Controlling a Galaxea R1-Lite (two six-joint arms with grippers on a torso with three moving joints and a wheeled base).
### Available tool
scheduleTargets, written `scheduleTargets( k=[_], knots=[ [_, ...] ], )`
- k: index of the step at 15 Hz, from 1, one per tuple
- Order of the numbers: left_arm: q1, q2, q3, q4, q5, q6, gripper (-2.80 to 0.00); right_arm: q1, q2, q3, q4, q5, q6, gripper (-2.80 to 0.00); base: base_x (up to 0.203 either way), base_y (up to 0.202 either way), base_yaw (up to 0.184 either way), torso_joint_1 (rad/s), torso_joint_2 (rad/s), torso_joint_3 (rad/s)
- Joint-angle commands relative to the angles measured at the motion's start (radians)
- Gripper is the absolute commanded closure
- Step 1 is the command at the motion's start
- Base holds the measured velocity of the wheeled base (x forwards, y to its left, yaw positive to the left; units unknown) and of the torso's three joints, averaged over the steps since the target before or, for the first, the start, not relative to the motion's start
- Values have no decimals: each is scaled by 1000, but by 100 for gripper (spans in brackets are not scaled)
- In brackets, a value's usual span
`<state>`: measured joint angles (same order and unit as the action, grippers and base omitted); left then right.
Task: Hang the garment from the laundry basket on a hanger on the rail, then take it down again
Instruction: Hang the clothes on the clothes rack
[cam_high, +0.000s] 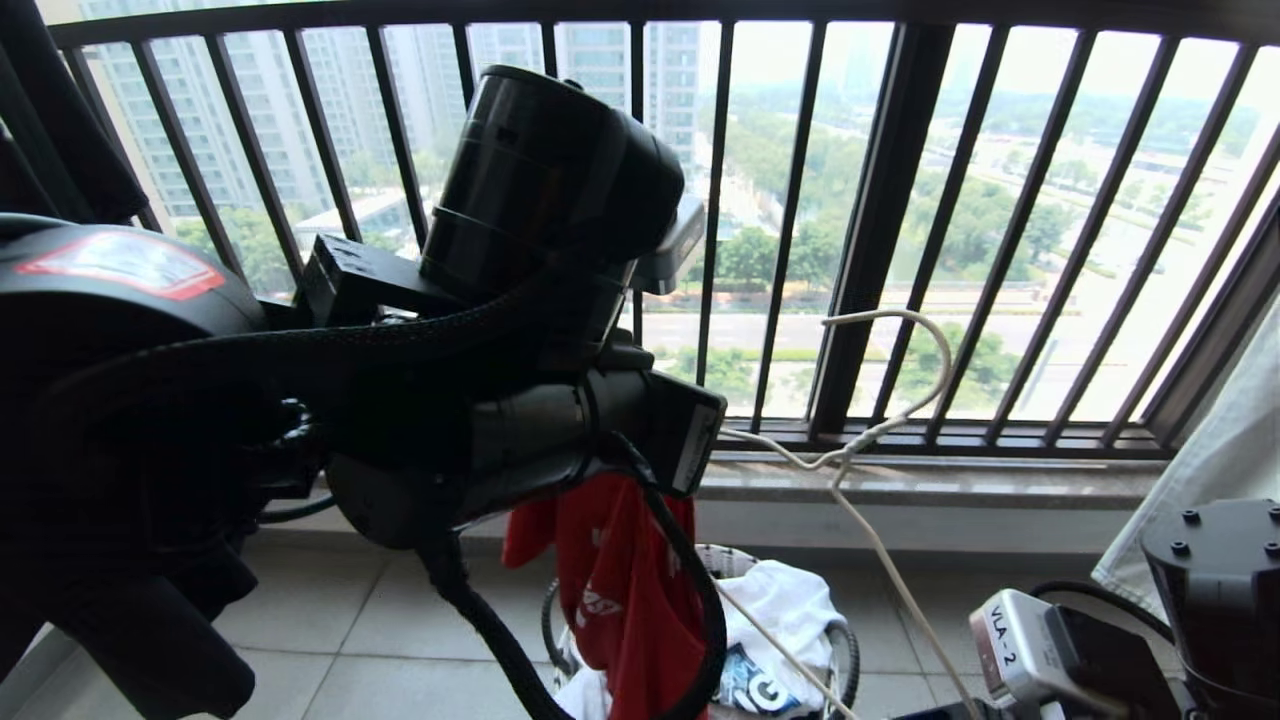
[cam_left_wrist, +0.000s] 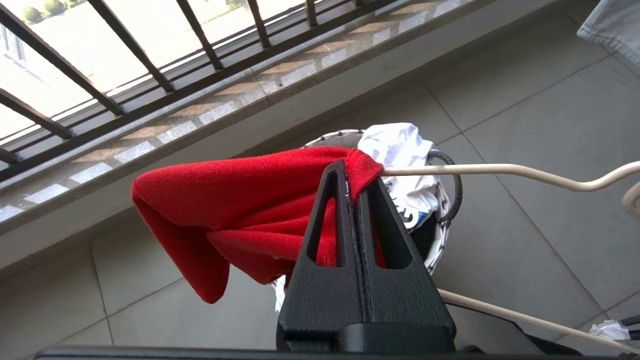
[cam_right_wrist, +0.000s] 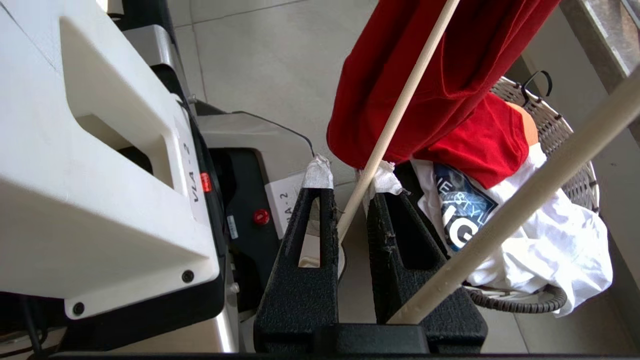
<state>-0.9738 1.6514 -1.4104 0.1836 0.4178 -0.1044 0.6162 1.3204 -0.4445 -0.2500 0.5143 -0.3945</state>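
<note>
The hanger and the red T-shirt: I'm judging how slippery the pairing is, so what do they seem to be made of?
The hanger looks like thin wire under a smooth, matte cream coating; its neck is twisted like wire, but the core is hidden. The red T-shirt looks like soft knit fabric, probably cotton: matte, faintly ribbed, draping in loose folds from the left gripper's shut jaws.

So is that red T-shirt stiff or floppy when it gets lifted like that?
Probably floppy: the red T-shirt droops in folds from the left gripper. It seems light, since one pinched edge carries it. Likely not slippery; it looks like soft knit.
</note>
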Motion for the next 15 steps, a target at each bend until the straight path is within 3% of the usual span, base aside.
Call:
scheduleTargets(
  k=[1, 4, 8, 15],
  knots=[
    [-22, -2, -7, 0, 3, -18, 0, -1, 3, -11, -9, 3, 30, 0, 0, 0, 0, 0, 0, 0],
    [-70, -16, -23, -1, 3, -38, 0, 0, 5, -15, -23, 3, 30, 0, 0, 0, 0, 0, 0, 0],
    [-77, -35, -39, 0, 3, -38, 0, -1, 60, -52, -26, 2, 48, 0, 0, 0, 0, 0, 0, 0],
    [-131, -85, -33, 8, 7, -61, 0, -18, 137, -69, -141, -2, 80, 0, 0, 0, 0, 0, 0, 0]
  ],
)
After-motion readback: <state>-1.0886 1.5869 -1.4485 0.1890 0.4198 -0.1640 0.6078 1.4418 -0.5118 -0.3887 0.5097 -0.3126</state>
